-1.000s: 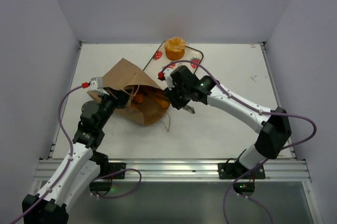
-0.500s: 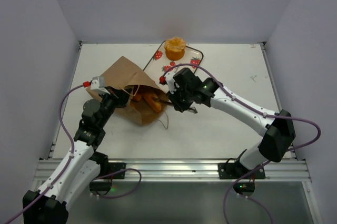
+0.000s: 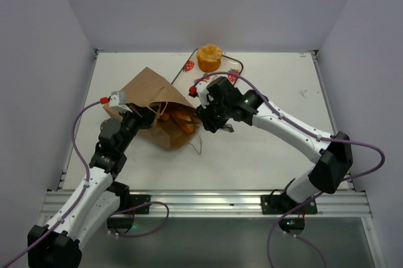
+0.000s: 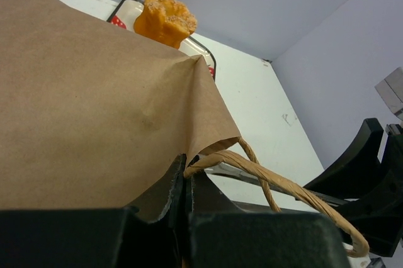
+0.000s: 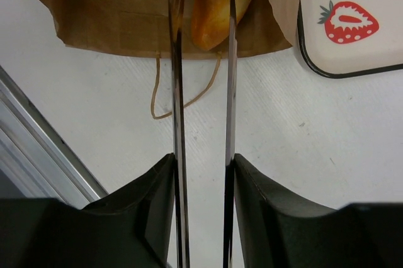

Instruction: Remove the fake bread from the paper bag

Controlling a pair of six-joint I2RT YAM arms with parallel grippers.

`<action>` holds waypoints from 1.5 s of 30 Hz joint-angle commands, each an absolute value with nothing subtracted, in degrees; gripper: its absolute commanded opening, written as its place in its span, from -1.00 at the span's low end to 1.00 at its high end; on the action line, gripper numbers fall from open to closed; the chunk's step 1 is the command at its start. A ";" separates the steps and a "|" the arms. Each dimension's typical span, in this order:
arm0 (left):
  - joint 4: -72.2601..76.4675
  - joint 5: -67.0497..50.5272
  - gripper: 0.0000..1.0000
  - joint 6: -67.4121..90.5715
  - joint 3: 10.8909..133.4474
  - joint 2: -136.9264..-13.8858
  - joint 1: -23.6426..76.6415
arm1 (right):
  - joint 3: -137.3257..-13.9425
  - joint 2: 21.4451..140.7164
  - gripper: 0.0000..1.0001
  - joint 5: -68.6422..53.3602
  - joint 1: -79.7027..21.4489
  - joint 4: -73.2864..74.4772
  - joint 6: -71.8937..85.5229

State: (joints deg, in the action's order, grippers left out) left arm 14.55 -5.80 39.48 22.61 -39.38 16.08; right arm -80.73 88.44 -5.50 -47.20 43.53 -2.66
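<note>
The brown paper bag (image 3: 148, 92) lies on its side, mouth facing right. Glossy orange bread pieces (image 3: 181, 120) show in its mouth. My left gripper (image 3: 140, 116) is shut on the bag's upper rim by a cord handle (image 4: 283, 183); in the left wrist view (image 4: 186, 173) the jaws pinch the paper (image 4: 94, 111). My right gripper (image 3: 206, 117) is part-open around thin metal tongs (image 5: 177, 92). The tong blades straddle a bread piece (image 5: 214, 4) at the bag's mouth (image 5: 113, 10). A round ruffled bun (image 3: 209, 57) stands on the tray, also in the left wrist view (image 4: 164, 17).
The white strawberry-print tray (image 3: 187, 67) lies behind the bag, its corner near the tongs (image 5: 352, 41). A loose cord handle (image 5: 182, 95) lies on the table in front of the bag. White walls enclose the table on three sides.
My right gripper has shifted a little left and back, bringing the tongs closer into the bag's mouth around a bread piece. The left gripper holds the bag rim as before.
</note>
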 commanded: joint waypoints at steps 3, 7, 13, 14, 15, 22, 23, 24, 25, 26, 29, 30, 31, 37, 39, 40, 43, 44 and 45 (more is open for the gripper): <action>16.44 -6.77 -1.00 42.36 24.34 -39.38 15.73 | -83.32 89.82 -0.01 -2.03 -47.64 42.98 -3.34; 16.17 -6.94 -1.00 43.33 25.13 -39.02 15.73 | -83.94 90.96 0.06 -0.18 -47.81 42.98 -3.25; 16.17 -6.94 -1.00 46.14 25.66 -39.64 15.73 | -83.85 93.42 0.15 3.16 -48.87 42.80 -3.25; 16.17 -6.94 -1.00 46.32 25.75 -39.81 15.73 | -83.85 93.69 0.17 3.25 -49.04 42.80 -3.16; 16.26 -6.94 -1.00 47.01 25.93 -39.73 15.73 | -83.85 93.95 0.24 3.25 -49.13 42.80 -3.08; 17.49 -7.82 -1.00 48.51 26.54 -40.34 15.73 | -83.76 96.41 0.25 4.04 -49.57 42.37 -2.29; 17.58 -8.08 -1.00 48.69 26.63 -40.34 15.73 | -83.85 96.85 0.25 4.39 -49.66 42.36 -2.20; 17.75 -8.17 -1.00 48.78 26.54 -40.34 15.73 | -83.85 97.12 0.25 4.74 -49.66 42.19 -2.20; 17.75 -8.26 -1.00 48.87 26.54 -40.34 15.73 | -84.02 97.29 0.24 5.27 -49.66 42.10 -2.20; 17.84 -8.44 -1.00 48.95 26.46 -40.17 15.73 | -84.28 97.56 0.23 5.45 -49.75 42.10 -2.20; 17.84 -8.53 -1.00 49.04 26.19 -39.82 15.73 | -84.81 98.35 0.10 5.45 -49.66 42.36 -2.20; 17.67 -8.53 -1.00 48.96 26.10 -39.81 15.73 | -84.99 98.52 0.04 5.19 -49.66 42.54 -2.20; 17.67 -8.53 -1.00 48.87 26.02 -39.55 15.73 | -85.08 98.53 -0.03 5.19 -49.66 42.54 -2.28; 17.40 -8.09 -1.00 47.90 24.79 -39.81 15.73 | -84.73 96.60 -0.77 4.48 -49.66 42.63 -3.60; 17.32 -7.56 -1.00 47.11 24.35 -39.90 15.73 | -84.38 95.46 -1.00 4.13 -49.57 42.63 -4.22; 17.23 -7.21 -1.00 46.15 24.43 -40.08 15.73 | -84.03 93.88 -1.00 3.70 -49.48 42.71 -4.91; 16.35 -5.02 -1.00 44.30 24.70 -40.52 15.73 | -83.41 91.06 -1.00 1.24 -48.96 43.94 -6.67; 15.83 -3.97 -1.00 43.25 25.22 -40.69 15.73 | -83.32 89.14 -1.00 0.80 -48.43 44.38 -7.11; 15.65 -3.52 -1.00 42.72 25.49 -40.87 15.73 | -83.15 88.25 -1.00 0.27 -48.17 45.43 -7.64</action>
